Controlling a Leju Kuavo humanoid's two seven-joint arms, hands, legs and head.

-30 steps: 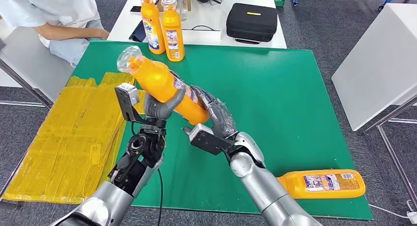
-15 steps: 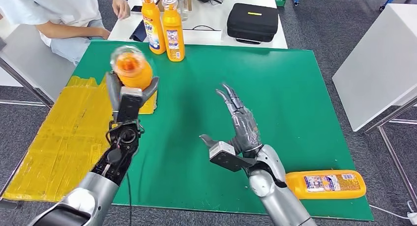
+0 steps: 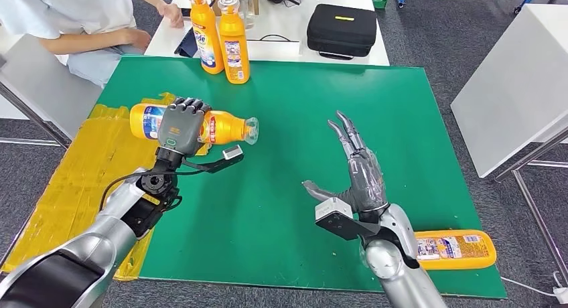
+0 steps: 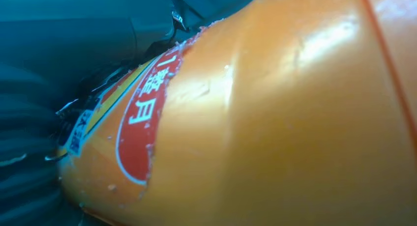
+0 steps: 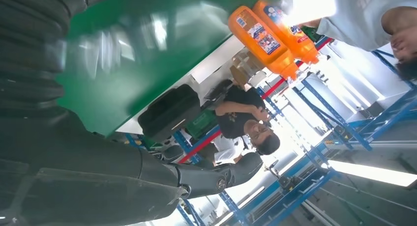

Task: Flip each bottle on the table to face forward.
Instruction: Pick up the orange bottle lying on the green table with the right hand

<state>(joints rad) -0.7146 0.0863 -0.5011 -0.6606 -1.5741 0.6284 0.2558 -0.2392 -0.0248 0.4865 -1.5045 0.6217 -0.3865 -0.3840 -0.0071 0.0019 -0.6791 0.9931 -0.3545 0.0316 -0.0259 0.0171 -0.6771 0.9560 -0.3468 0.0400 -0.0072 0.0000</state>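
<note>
My left hand (image 3: 179, 125) grips an orange bottle (image 3: 224, 128) held sideways above the left edge of the green table (image 3: 295, 107), its clear cap pointing right. The left wrist view shows that bottle (image 4: 275, 118) close up with its red label. My right hand (image 3: 358, 174) is open with its fingers spread, raised over the table's middle right. A second orange bottle (image 3: 455, 249) lies on its side at the front right edge, partly behind my right arm. Two orange bottles (image 3: 223, 33) stand upright at the back left edge; the right wrist view shows these two bottles (image 5: 268, 37) as well.
A person (image 3: 74, 20) sits at the back left beside a white table (image 3: 281, 33) that carries a black case (image 3: 343, 30). Yellow padding (image 3: 80, 187) lies on the left part of the green table. A white table (image 3: 516, 87) stands at the right.
My left hand has turned the bottle from cap-toward-me to lying sideways with the cap to the right. My right hand has moved further right, staying open.
</note>
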